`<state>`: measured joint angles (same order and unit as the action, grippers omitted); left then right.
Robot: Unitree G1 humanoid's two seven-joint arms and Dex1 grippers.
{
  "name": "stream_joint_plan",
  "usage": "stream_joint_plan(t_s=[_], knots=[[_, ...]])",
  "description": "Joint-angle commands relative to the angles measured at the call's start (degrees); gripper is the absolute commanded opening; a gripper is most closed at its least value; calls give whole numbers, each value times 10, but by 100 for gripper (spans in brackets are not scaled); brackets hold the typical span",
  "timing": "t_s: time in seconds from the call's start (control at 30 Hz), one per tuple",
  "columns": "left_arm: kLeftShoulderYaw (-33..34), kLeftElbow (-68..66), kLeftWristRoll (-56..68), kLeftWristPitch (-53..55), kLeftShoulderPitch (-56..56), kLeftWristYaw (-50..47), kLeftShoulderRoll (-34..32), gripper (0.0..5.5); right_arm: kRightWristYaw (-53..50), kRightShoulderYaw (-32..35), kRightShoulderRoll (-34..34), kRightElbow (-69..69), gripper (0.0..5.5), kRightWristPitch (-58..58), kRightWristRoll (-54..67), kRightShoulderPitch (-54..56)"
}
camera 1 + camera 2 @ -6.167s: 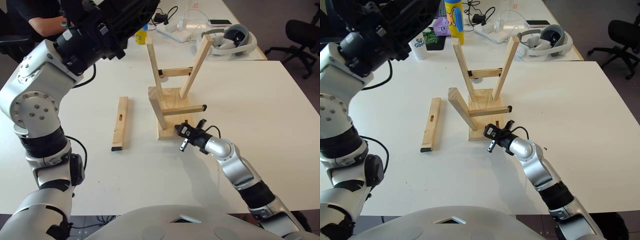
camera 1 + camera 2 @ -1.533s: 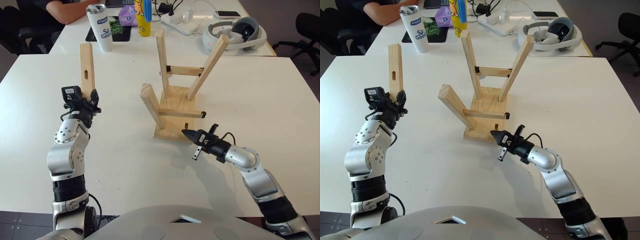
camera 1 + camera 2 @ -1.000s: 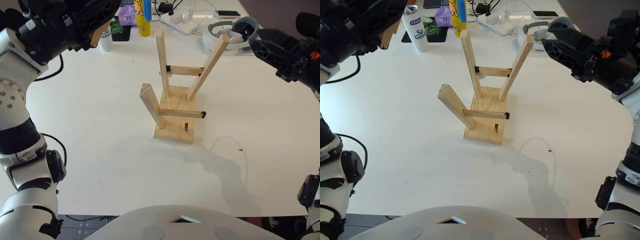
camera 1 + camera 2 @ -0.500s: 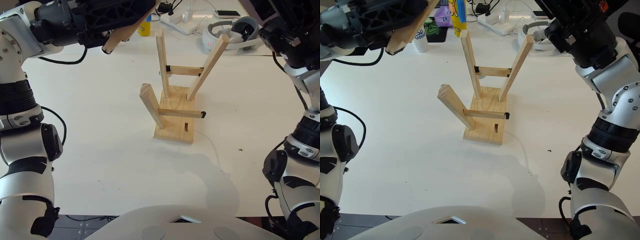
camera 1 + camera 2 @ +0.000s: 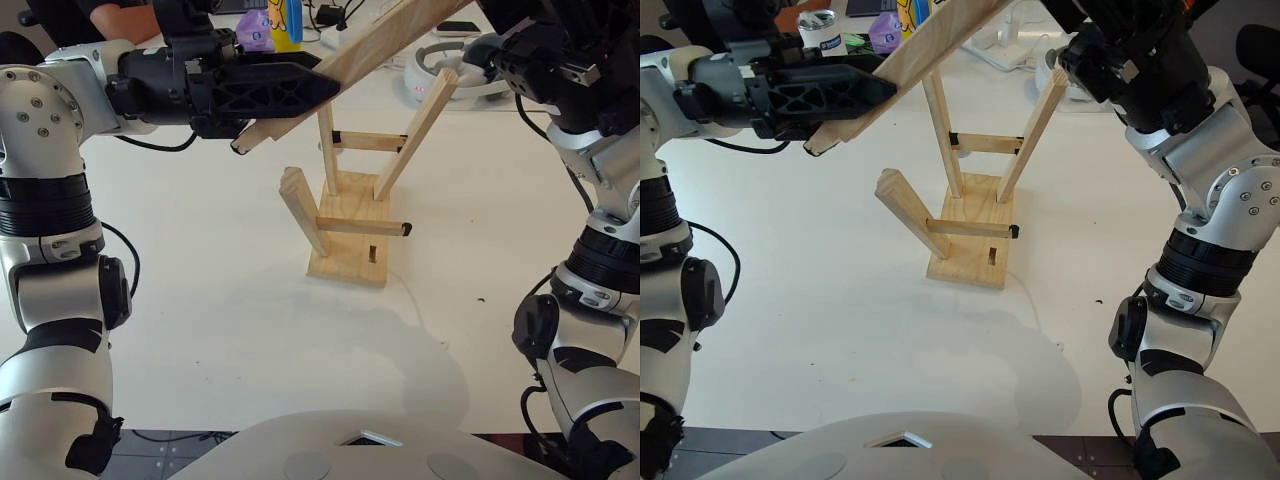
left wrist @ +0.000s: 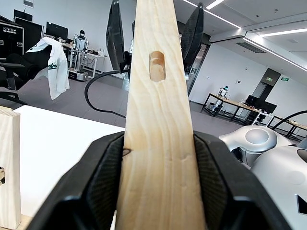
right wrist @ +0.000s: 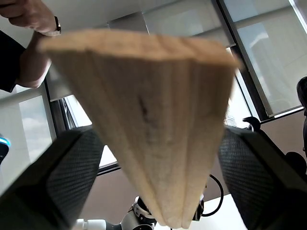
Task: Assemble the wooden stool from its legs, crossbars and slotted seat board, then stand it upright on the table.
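Left gripper pinches the loose leg, slanted in the air above the half-built stool on the table; right gripper at its far end, grip can't tell; best to tip the leg upright and press it squarely into the seat board.

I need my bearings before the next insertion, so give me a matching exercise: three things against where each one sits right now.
Things: 1 slotted leg; 2 seat board; 3 headset.
Places: A lying flat on the table; B past that table's far edge; C raised and tilted, gripped by the left hand.
Pairs: 1-C, 2-A, 3-B.
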<state>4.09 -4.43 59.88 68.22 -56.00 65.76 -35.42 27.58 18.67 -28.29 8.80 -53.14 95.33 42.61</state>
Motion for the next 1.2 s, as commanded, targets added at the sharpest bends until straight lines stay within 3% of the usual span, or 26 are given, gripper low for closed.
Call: stream_joint_plan(t_s=[0.03,0.43,0.7,0.73,1.13,1.2], knots=[[-6,-3,-16,-5,-8,15,-15,207,2,-5,-11,14,389,-2,-3,4],[-17,-11,-30,6,-27,45,-28,207,39,-14,-46,3,221,-18,-29,-2],[-15,-17,-35,8,-35,52,-27,207,79,-2,-63,-4,212,-25,-50,-32],[-15,-17,-35,8,-35,52,-27,207,78,-1,-65,-2,247,-24,-49,-34],[-12,-14,-37,14,-34,56,-32,205,75,4,-99,2,441,-42,-26,-21],[-14,-13,-39,14,-31,58,-34,205,58,7,-98,7,444,-38,-16,-15]])
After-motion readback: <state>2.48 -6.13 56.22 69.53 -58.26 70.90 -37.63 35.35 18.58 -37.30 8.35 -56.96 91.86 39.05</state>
